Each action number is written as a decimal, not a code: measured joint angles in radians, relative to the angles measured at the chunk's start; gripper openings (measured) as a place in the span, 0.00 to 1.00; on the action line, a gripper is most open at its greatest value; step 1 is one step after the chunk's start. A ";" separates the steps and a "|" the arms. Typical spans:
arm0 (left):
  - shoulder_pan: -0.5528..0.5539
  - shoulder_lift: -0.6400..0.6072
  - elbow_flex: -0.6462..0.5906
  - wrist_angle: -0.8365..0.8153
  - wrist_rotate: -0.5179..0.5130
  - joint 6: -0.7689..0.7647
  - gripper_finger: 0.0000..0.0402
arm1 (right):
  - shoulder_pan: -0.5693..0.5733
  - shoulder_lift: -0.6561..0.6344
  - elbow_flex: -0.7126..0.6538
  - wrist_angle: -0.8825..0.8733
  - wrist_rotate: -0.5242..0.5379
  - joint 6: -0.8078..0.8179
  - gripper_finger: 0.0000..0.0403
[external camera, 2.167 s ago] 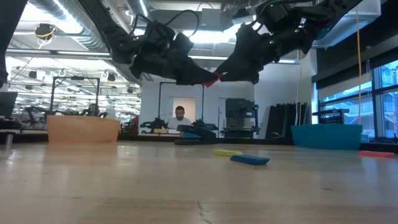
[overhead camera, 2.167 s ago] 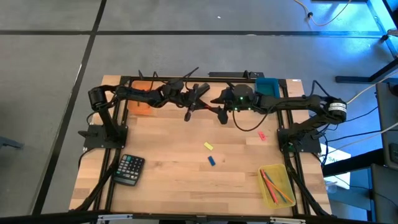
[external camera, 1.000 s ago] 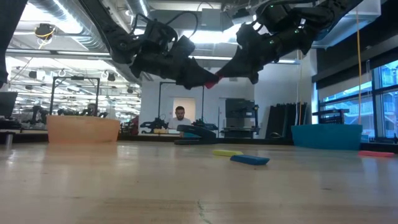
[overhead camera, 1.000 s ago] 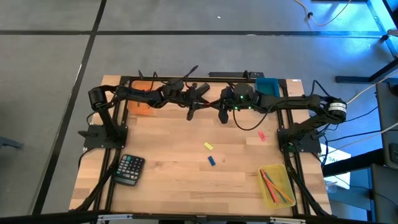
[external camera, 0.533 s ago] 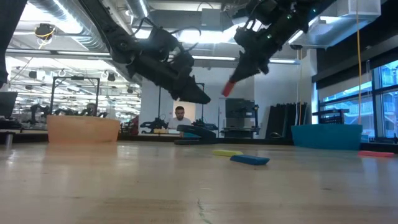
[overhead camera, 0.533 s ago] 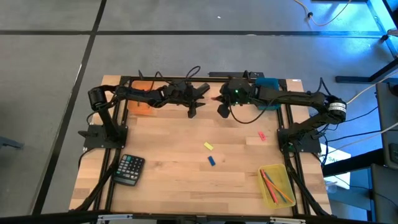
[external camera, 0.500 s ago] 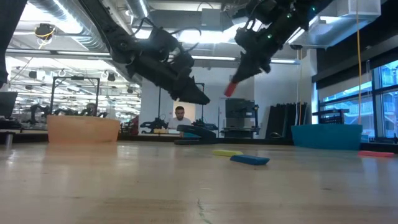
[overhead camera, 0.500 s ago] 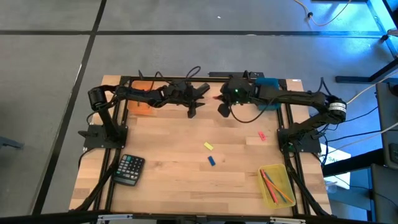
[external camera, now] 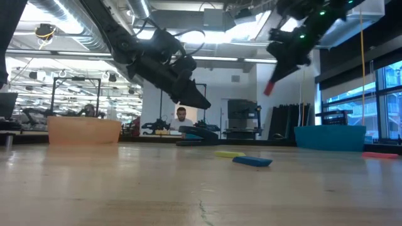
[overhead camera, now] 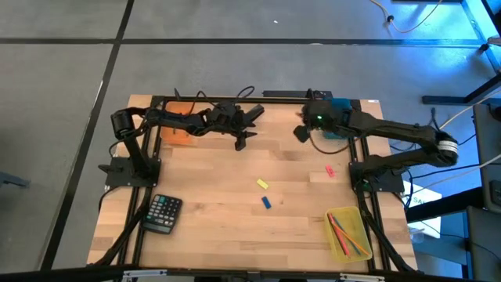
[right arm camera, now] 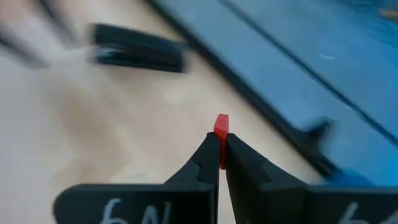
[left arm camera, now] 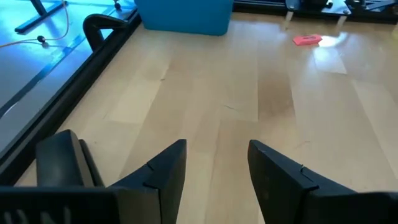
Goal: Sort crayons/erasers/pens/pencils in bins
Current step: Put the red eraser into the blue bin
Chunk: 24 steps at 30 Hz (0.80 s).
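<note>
Crayon [right arm camera: 221,126] pinched in right tool [right arm camera: 219,152] above table [overhead camera: 219,196].

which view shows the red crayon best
The right wrist view: the short red crayon stub sits pinched in the right hand, filling centre frame. The low view shows it small, held aloft. The high view hides it; the left wrist view misses it.

An open robotics lab: exposed ceiling ducts [external camera: 69,31], equipment racks [external camera: 242,119], a seated person [external camera: 181,117].
</note>
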 joint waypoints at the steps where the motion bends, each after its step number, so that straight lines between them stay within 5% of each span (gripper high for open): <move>1: -0.004 0.000 0.000 0.000 0.000 0.001 0.41 | 0.000 -0.029 -0.010 -0.019 0.055 0.019 0.05; 11: -0.025 0.000 -0.001 0.006 0.002 0.052 0.41 | -0.009 -0.160 -0.029 -0.282 0.371 0.241 0.04; 24: -0.051 0.001 -0.001 0.017 0.002 0.103 0.41 | -0.186 -0.154 -0.221 -0.301 0.379 0.426 0.06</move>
